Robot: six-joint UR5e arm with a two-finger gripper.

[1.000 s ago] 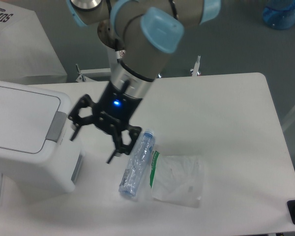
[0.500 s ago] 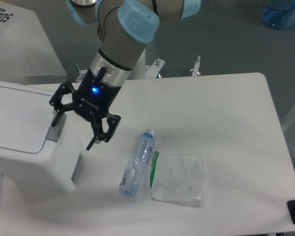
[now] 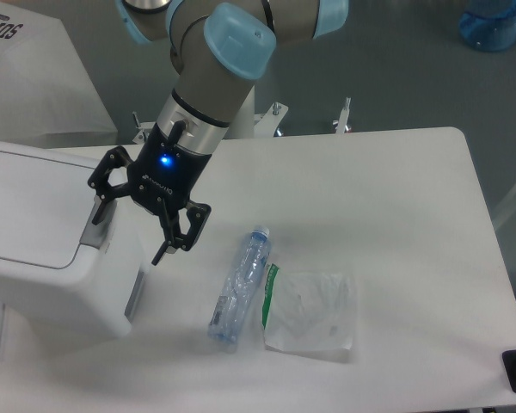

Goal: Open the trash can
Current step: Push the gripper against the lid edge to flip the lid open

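Hovering at the right edge of the trash can, the black gripper is spreading its two fingers wide apart, gripping nothing. One fingertip is sitting right at the grey push button on the rim; whether it is touching cannot be told. The white trash can is standing on the left end of the white counter, its flat lid lying closed. A crushed clear bottle is lying just beside a clear plastic bag.
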